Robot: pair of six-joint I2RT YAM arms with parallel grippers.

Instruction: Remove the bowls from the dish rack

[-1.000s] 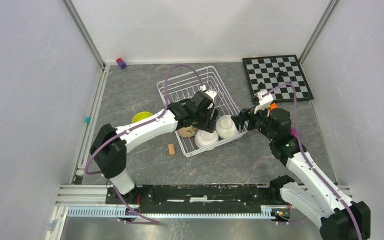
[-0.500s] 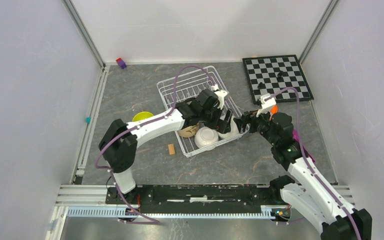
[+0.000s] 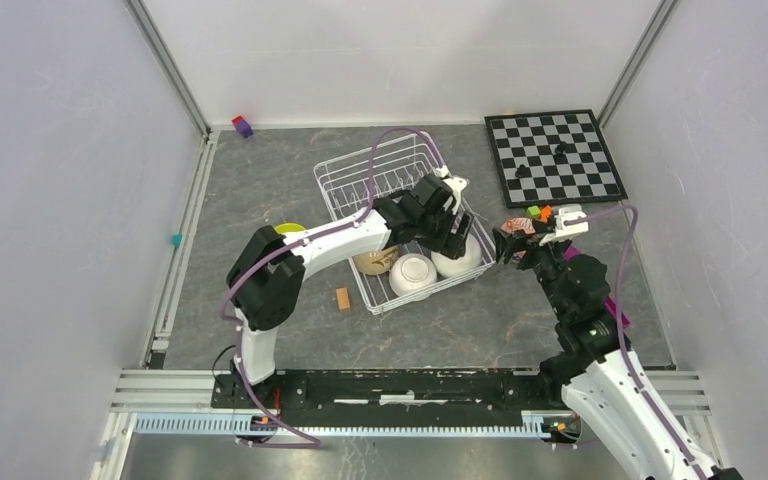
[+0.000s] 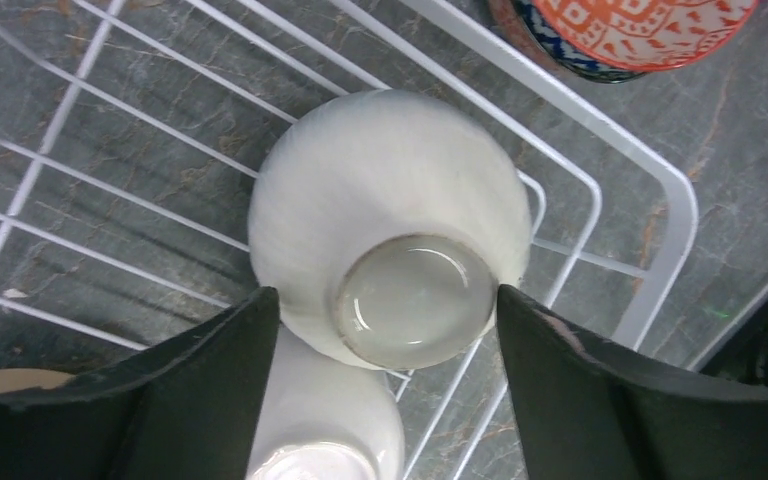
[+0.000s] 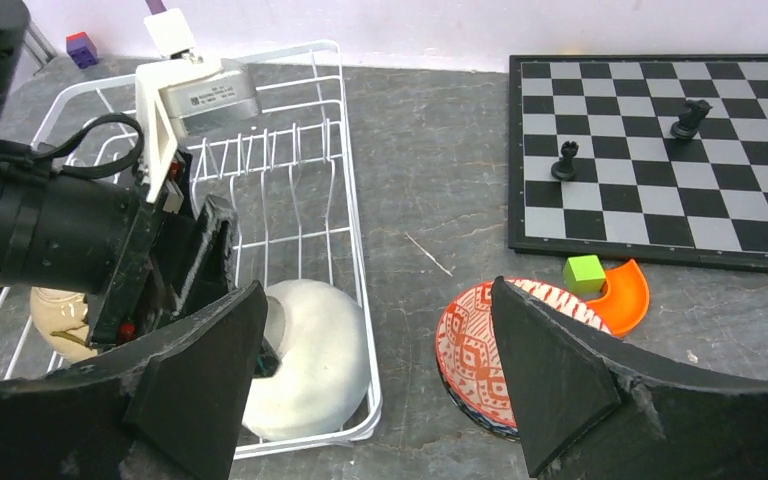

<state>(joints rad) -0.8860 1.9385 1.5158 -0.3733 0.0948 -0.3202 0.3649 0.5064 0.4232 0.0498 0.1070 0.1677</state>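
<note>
The white wire dish rack (image 3: 380,180) holds two upturned white bowls and a tan bowl (image 3: 373,263) at its near end. My left gripper (image 4: 388,295) is open just above the corner white bowl (image 4: 380,190), with one jaw on each side of it. The second white bowl (image 4: 332,425) lies next to it. My right gripper (image 5: 378,290) is open and empty, right of the rack. A red-patterned bowl with a dark blue outside (image 5: 480,350) sits on the table beside the right gripper. The lime-yellow bowl (image 3: 282,232) is left of the rack. I see no separate blue-and-white bowl.
A chessboard (image 3: 554,152) with a few pieces lies at the back right. A green cube (image 5: 585,272) and an orange curved piece (image 5: 632,292) sit just behind the red bowl. A small wooden block (image 3: 342,298) is near the rack's front left. A purple block (image 3: 243,126) sits at the back.
My left gripper has moved right along the rack to sit over the corner white bowl. My right gripper has drawn back right from the rack, and the red-patterned bowl now shows.
</note>
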